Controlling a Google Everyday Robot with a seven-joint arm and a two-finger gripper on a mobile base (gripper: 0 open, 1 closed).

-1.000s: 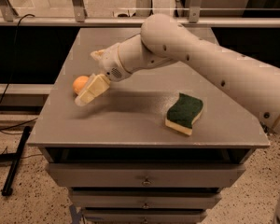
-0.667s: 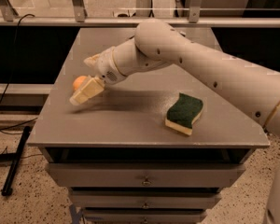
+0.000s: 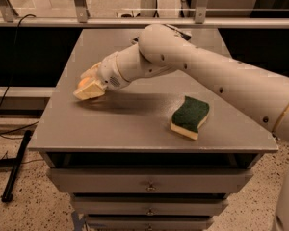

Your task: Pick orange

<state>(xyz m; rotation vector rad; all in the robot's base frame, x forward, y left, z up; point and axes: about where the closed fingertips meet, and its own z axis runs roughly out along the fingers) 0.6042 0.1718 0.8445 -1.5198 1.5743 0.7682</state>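
I see a green-and-yellow sponge (image 3: 190,117) lying flat on the grey worktop (image 3: 135,129), right of centre. Drawers (image 3: 149,183) stack under the worktop, a black cable (image 3: 13,57) hangs to its left, and a metal rail (image 3: 86,21) runs behind it. The gripper (image 3: 88,88) sits low over the worktop's left side.

The grey table (image 3: 135,124) carries a green sponge (image 3: 190,117) at right, an orange (image 3: 84,82) at left, the claw (image 3: 81,85) at it.

Dim overhead light casts soft shadow by gripper (image 3: 89,86), left on table (image 3: 135,129).

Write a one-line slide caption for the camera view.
Gripper at the orange near one edge of the grey table; a green-and-yellow sponge lies apart.
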